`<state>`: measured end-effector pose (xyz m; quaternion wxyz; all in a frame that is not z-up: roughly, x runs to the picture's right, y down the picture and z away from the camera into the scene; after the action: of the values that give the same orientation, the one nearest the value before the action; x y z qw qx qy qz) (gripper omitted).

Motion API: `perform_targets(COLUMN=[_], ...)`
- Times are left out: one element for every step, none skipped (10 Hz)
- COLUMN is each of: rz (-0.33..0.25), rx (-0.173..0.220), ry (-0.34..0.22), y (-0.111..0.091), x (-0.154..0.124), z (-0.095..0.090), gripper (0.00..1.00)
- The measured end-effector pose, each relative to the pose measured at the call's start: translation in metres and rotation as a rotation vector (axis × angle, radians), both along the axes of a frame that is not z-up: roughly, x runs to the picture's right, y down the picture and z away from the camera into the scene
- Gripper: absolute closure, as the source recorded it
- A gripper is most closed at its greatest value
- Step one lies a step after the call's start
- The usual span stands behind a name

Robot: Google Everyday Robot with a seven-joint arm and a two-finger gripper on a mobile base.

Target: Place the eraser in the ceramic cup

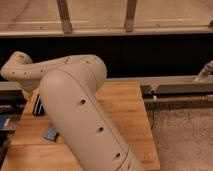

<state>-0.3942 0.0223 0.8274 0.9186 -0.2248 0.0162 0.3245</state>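
Observation:
My pale arm [75, 100] fills the middle of the view and bends left, with its wrist [20, 70] over the left edge of the wooden table [125, 115]. The gripper [36, 104] hangs below the wrist at the table's left edge, mostly hidden by the arm. A black upright shape with a thin pale stripe [40, 107] shows right there. It looks like the eraser, but I cannot tell whether it is held. The ceramic cup is hidden or out of view.
A grey-blue flat pad [51, 133] lies on the table, partly under the arm. A dark wall with a metal rail [175, 85] runs behind the table. Speckled floor [185, 135] lies to the right, and a cable [154, 107] hangs by the table's right edge.

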Motion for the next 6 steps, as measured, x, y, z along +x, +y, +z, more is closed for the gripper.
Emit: perform_targets(rz=[-0.003,-0.006,-0.01,-0.013,-0.012,-0.009], rx=[-0.016,-0.043,-0.069,-0.085,-0.11,-0.134], ry=[0.005,0.005,0.002,-0.005,-0.014,-0.019], y=[0.005,0.012,0.021,0.027,0.033,0.038], x=[-0.001,-0.004,-0.009,-0.014,-0.02,-0.023], z=[0.006,0.016,0.025,0.03,0.036,0.045], gripper=[0.26,0.26,0.26,0.26,0.26,0.26])
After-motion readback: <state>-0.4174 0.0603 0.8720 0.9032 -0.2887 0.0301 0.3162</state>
